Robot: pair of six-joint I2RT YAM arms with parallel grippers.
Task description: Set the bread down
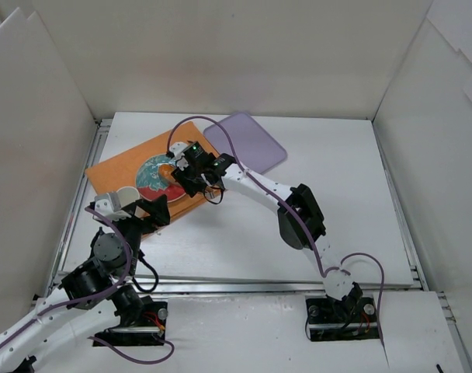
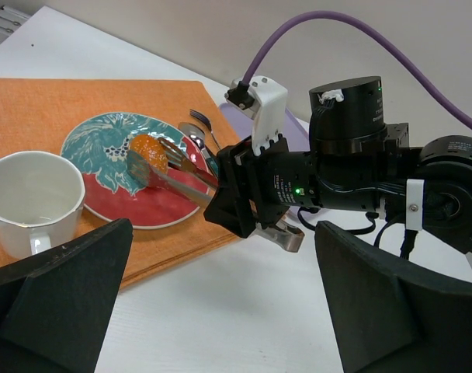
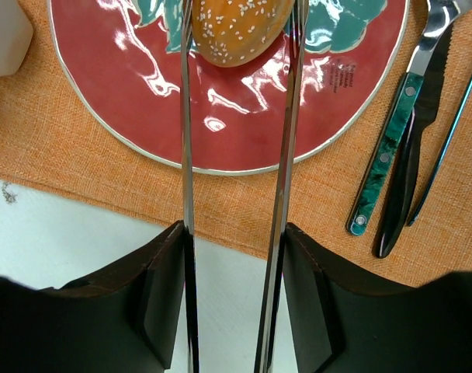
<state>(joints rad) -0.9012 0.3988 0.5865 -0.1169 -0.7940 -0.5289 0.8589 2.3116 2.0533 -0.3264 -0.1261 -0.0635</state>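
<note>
Bread (image 3: 236, 27) pinched between the tips of metal tongs (image 3: 286, 155), over the middle of the red and teal plate (image 3: 127, 116).
The right gripper (image 3: 234, 287) clamps the tongs; I cannot tell whether the bun touches the plate. From the right wrist, cutlery (image 3: 399, 155) lies at 3 o'clock, a white cup (image 2: 30, 198) at 9, the orange mat's (image 3: 65, 155) edge at 6, bare white table (image 3: 50, 233) beyond. The left gripper (image 2: 220, 272) gapes near the cup, which looks empty.
</note>
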